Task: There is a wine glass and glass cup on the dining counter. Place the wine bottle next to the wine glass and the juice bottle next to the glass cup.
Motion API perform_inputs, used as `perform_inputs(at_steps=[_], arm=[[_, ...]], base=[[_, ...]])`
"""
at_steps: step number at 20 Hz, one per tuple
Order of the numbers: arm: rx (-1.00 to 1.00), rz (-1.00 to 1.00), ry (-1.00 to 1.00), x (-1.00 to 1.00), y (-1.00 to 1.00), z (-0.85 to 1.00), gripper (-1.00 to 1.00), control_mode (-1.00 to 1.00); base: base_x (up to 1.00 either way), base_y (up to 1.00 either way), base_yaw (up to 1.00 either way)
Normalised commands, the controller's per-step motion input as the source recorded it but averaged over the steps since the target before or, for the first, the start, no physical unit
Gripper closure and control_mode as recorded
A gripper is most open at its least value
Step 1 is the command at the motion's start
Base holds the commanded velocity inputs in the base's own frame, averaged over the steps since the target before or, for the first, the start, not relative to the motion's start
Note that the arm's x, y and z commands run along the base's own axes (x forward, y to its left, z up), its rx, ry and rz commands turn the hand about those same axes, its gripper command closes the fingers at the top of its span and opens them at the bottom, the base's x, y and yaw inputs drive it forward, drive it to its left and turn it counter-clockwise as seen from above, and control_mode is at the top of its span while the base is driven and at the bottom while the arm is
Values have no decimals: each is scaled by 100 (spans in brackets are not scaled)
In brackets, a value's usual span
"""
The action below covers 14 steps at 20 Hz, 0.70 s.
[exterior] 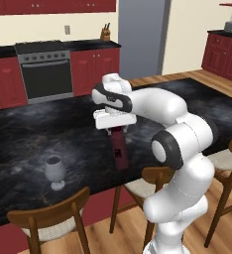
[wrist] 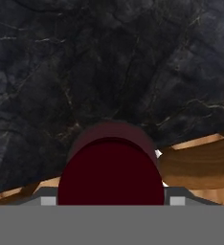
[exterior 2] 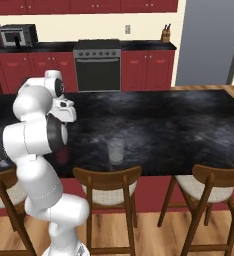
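Closest to the camera on the hand is the round dark red cap of the juice bottle. It sits right between the spots where the fingers come up, and the bottle's body below it is partly hidden by the cap. The finger tips themselves are hard to see, so it cannot be told how wide they are, but they seem to be at the bottle's top.

From the left base view, the juice bottle is tall, narrow and dark red. It stands on the dining counter, close to the near edge. The gripper hangs straight above it, and the white hand covers the bottle's top.

To the left of the bottle, well apart from it, stands the wine glass. It is pale and grey, with a round bowl and a flat foot.

In the right base view, the glass cup stands near the same edge, to the right of the arm. It is clear and faint against the black top. The arm hides the bottle there.

Wooden chairs stand in front of the counter. Far behind is a grey oven.
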Motion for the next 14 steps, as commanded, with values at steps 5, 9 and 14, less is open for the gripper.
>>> perform_inputs(at_steps=[5, 9, 14], arm=[[0, -5, 0, 20, -25, -16, 100, -100], [0, -6, 0, 24, -27, -15, 100, -100], [0, -4, 0, 22, -27, -10, 100, -100]], base=[[0, 0, 0], [0, 0, 0], [0, 0, 0]])
